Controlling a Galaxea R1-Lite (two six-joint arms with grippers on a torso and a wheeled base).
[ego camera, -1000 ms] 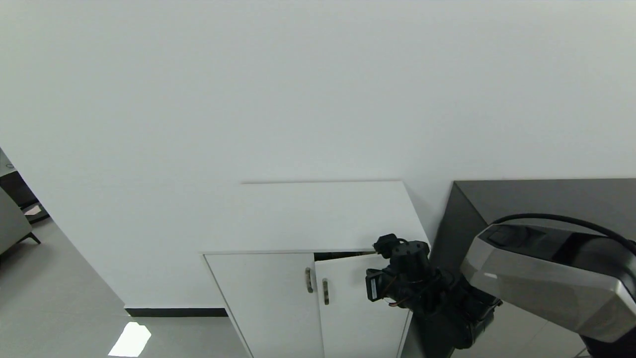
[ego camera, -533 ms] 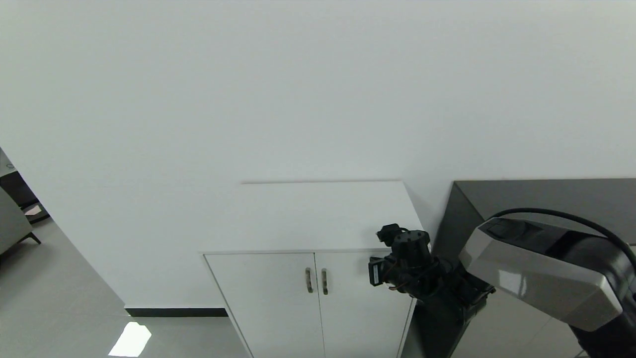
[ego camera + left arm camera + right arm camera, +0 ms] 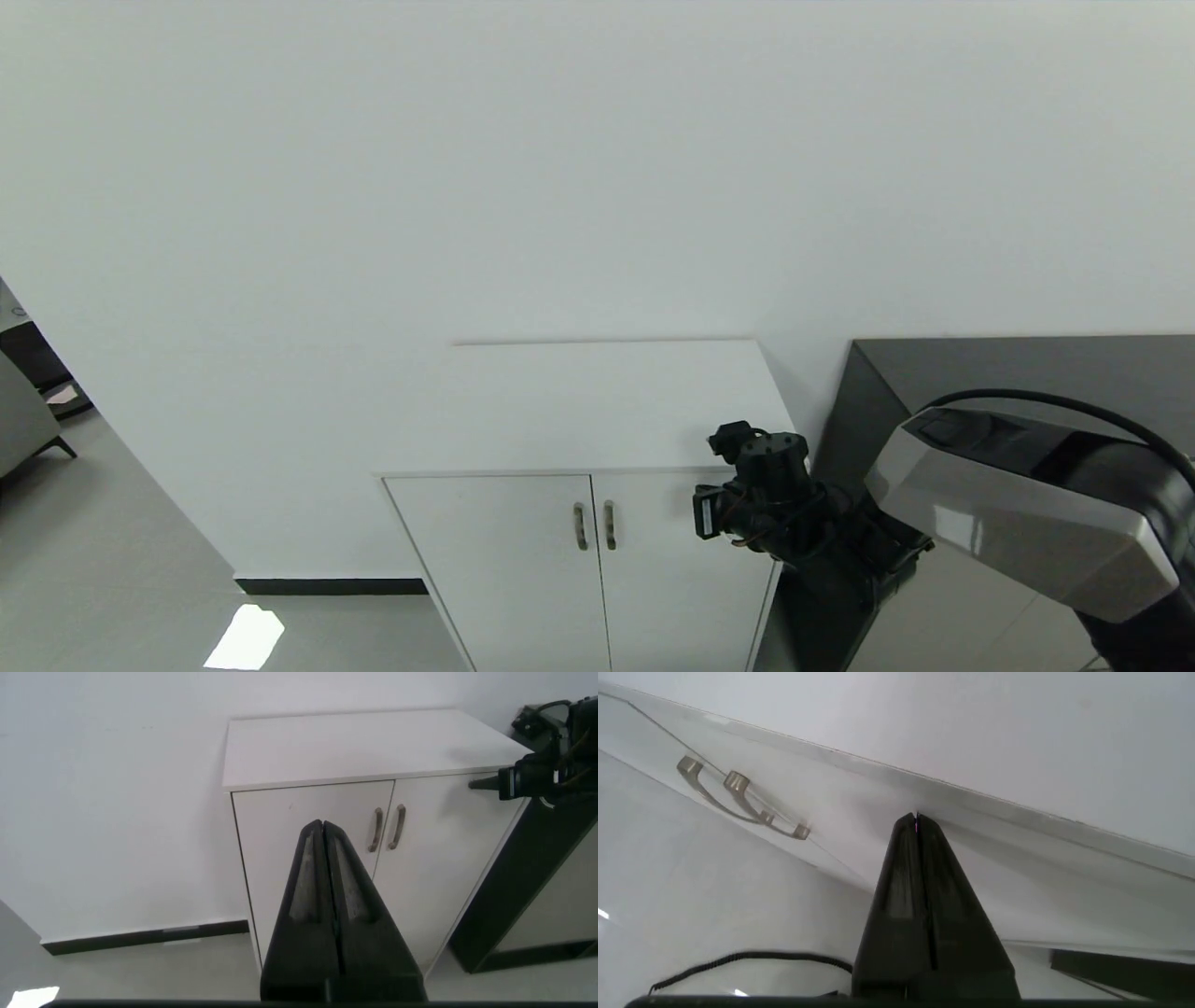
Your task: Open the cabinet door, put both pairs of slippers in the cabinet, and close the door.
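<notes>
Two white doors on the cabinet (image 3: 597, 401) sit flush with each other, their handles (image 3: 595, 526) side by side at the centre seam, so the closing step looks finished or very nearly so. Your right tool (image 3: 915, 829) has its fingers pressed together into a narrow blade and carries nothing. Its tip is against the upper edge of the right door (image 3: 681, 579), near the cabinet's outer right corner and well apart from the handles. A pinched tip suits pushing a flat panel, since no finger can catch on the edge. Your left tool (image 3: 322, 835) is likewise pinched together and empty, hanging in front of the cabinet's left door (image 3: 504, 569) and well apart from it, probably to keep out of the other arm's way. Whether both pairs of slippers lie inside is hidden behind the doors. Just beside the cabinet's right side stands a dark grey unit (image 3: 1027, 364), and your right arm crosses in front of it.
</notes>
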